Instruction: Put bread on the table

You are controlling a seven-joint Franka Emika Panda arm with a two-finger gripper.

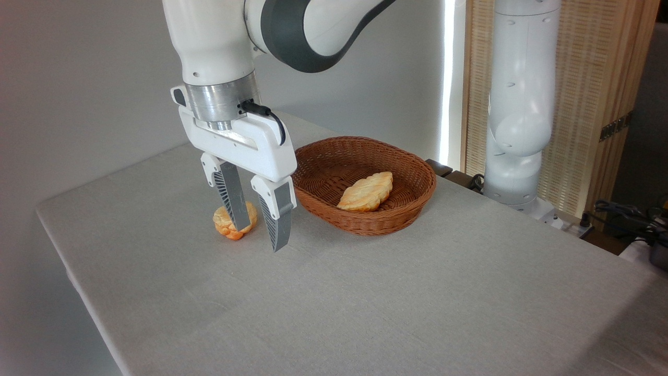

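The bread lies in the basket (jaws parted over the bun).

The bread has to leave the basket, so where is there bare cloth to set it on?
Bare table runs across the whole front, and right of the basket too. It is crowded left of the basket, where the open gripper hangs by the bun. The bread lies in the basket.

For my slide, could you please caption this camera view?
Open tool hangs beside the bun; bread sits in the basket.
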